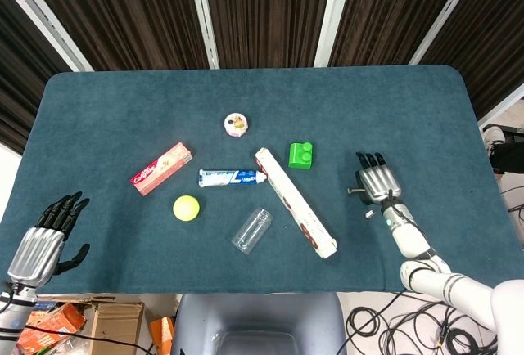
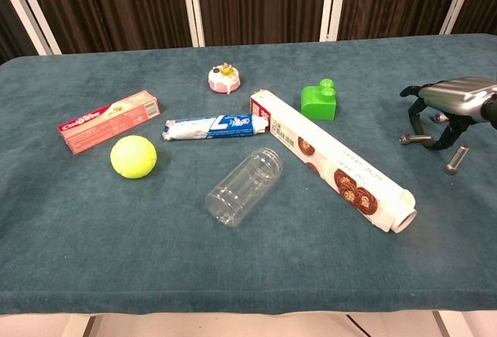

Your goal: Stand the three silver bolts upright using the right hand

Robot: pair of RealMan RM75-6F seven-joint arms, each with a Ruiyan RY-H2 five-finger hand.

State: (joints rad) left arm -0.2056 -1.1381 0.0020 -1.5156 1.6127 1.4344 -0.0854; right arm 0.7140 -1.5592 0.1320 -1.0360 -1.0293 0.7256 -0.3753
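Note:
My right hand hovers palm down over the right side of the table, fingers apart and arched toward the cloth. One silver bolt lies flat on its side, poking out from under the thumb side; dark fingertips reach down next to it, and contact is unclear. A second silver bolt lies tilted on the cloth just nearer the front edge. I cannot pick out a third bolt; the hand may be hiding it. My left hand hovers open at the front left corner.
Left of the right hand lie a long baking paper box, a green block, a clear jar on its side, a toothpaste tube, a yellow ball, a red box and a small cake toy.

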